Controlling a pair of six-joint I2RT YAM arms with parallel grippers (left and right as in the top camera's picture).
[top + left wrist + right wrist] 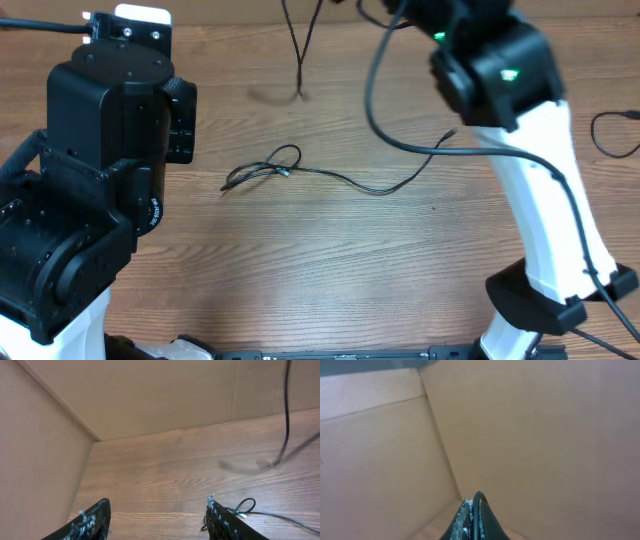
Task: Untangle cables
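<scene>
Raising slowly would serve best: right gripper (471, 511) clamped tight on one cable (479, 500), left gripper (157, 512) half open and empty, looped cable (281, 163) on the bench (350, 270) at its three o'clock

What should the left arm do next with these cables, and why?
Probably slide the open left gripper sideways over the looped cable on the table and lower onto it. That loop lies well below its jaws, while the right gripper is shut on the other cable, held up.
</scene>
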